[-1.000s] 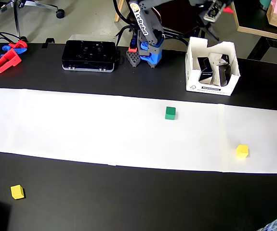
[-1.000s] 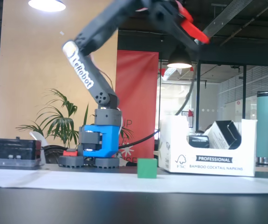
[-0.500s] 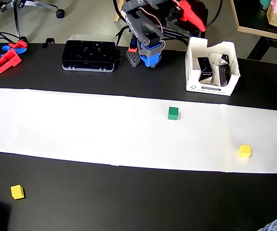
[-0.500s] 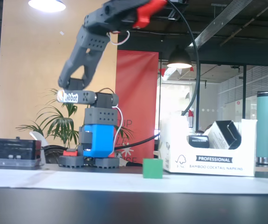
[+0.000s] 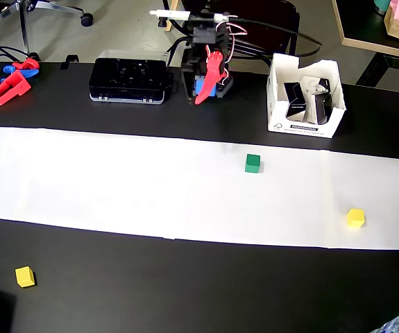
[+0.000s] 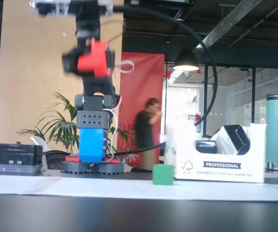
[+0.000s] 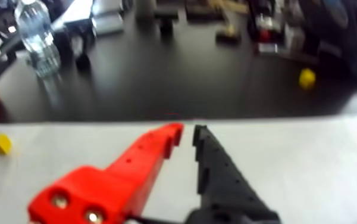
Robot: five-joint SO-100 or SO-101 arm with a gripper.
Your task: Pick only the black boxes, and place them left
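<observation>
1. Nearest the overhead camera, a yellow cube (image 5: 24,276) sat alone on the dark bench (image 5: 185,291), well apart from everything else.
2. On the white paper strip (image 5: 116,180) lay a green cube (image 5: 253,163) and a second yellow cube (image 5: 355,218); no black box was on the strip.
3. At the far edge, the hand (image 5: 209,69) hung folded over the arm's blue base (image 5: 200,89), empty, its red and black fingers drawn nearly together with only a slim gap at the tips, as the wrist view made plain (image 7: 187,132).
4. The black boxes (image 5: 298,100) stood packed inside the white napkin carton (image 5: 303,126), to the right of the hand in the overhead view and near the arm's base. I judged any coming reach would turn that way; their long axes could not be read while they sat packed in the carton.
5. The fixed view showed one box (image 6: 235,138) leaning tilted above the carton's front wall, which the overhead view flattened. The wrist view faced the paper and showed no box at all.
6. A large flat black case (image 5: 130,80) sat left of the base in the overhead view.
</observation>
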